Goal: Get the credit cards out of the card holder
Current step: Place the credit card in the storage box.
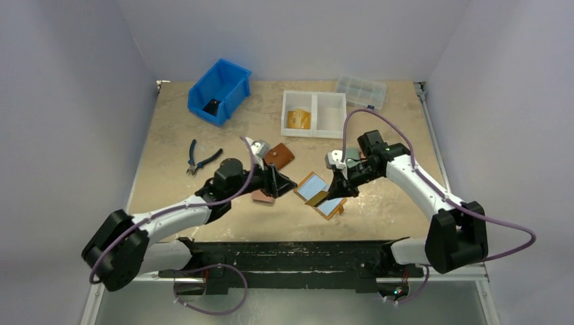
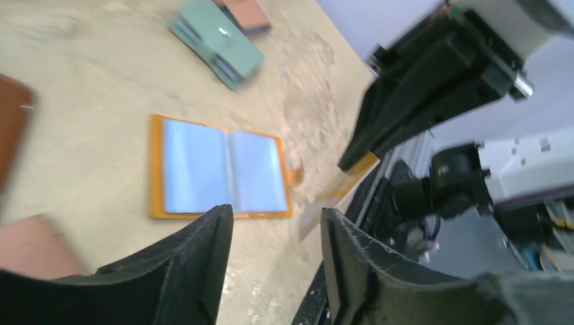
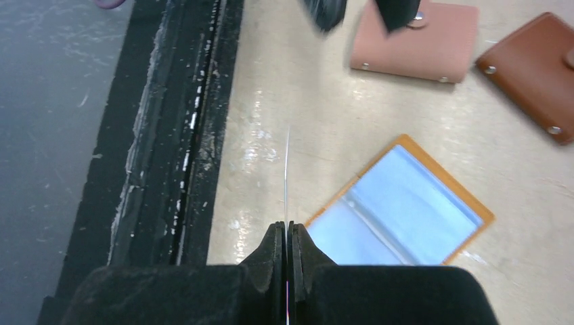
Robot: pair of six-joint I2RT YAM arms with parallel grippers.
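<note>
While the right gripper [image 3: 287, 233] pinches one credit card [image 3: 287, 169] flat between closed jaws, the card holder [image 3: 399, 203] lies open on the table [image 3: 284, 81] just beside it, sleeves up. Empty left gripper [image 2: 276, 215] hovers near, jaws parted.

Step in hand, as I judge it: carry the card off. Keep the pinch firm, lift straight, set it down well apart from the holder.

Right wrist view gives the card edge-on, a bare line. Left wrist view shows its orange-yellow face, blurred, so probably free of the sleeves. Top view alone places the holder between both grippers.
</note>
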